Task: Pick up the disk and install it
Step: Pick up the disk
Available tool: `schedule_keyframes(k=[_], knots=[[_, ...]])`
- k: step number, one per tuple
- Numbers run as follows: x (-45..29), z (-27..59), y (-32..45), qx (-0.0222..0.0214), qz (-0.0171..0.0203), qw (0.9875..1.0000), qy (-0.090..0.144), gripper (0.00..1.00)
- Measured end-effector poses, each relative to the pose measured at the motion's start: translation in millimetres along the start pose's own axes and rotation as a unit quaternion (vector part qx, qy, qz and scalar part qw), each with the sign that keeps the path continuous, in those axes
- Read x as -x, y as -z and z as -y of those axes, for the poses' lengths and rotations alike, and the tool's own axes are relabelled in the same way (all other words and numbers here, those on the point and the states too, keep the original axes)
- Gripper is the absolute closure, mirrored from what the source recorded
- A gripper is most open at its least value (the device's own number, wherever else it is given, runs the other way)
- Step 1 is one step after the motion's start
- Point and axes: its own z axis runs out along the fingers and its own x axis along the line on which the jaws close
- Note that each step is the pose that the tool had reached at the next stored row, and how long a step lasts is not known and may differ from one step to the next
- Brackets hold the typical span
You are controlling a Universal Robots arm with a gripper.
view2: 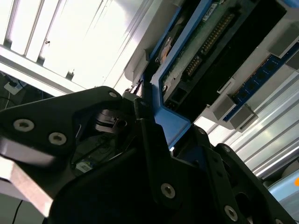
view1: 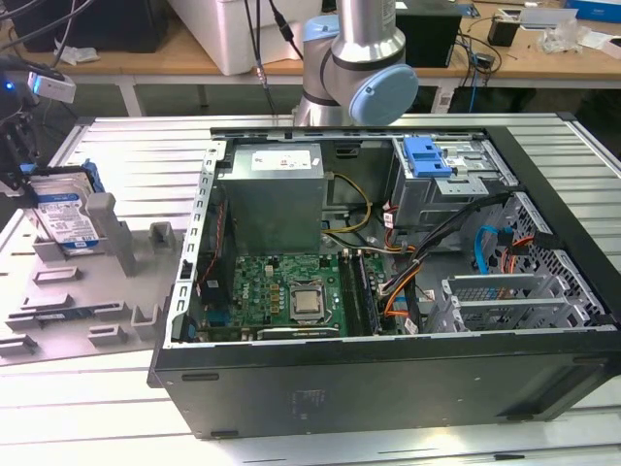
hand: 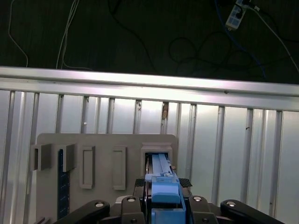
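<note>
The disk point(view1: 63, 216), a silver drive with a blue-and-white label and a blue carrier rail, stands on edge in a grey holder plate point(view1: 97, 301) at the exterior view's left. My gripper point(view1: 26, 183) is at the disk's upper end. In the first wrist view the blue rail point(hand: 161, 184) lies between my black fingers point(hand: 135, 207), with the holder's slot point(hand: 156, 151) just beyond. The second wrist view has the disk's green circuit board point(view2: 205, 42) and blue rail point(view2: 168, 119) pressed against a finger point(view2: 145, 126). The fingers look shut on the rail.
An open computer case point(view1: 388, 388) lies on the ribbed aluminium table point(view1: 126, 146), with a grey power supply point(view1: 277, 199), motherboard point(view1: 291, 291), loose cables point(view1: 408, 262) and a drive cage with a blue bracket point(view1: 427, 155). The arm's base point(view1: 354, 58) rises behind the case.
</note>
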Motion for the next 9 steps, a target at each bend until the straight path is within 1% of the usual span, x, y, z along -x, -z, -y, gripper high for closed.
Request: schedule_keyframes(k=[6, 7, 8, 9], knots=[[0.0, -0.3, -0.1, -0.0001, 0.0, 1.0, 0.0, 0.62], [0.0, -0.4, 0.0, 0.0, 0.0, 1.0, 0.0, 0.56], [0.0, -0.4, 0.0, 0.0, -0.0001, 1.0, 0.0, 0.43], [0.0, -0.6, 0.0, 0.0, -0.0002, 1.0, 0.0, 0.43]])
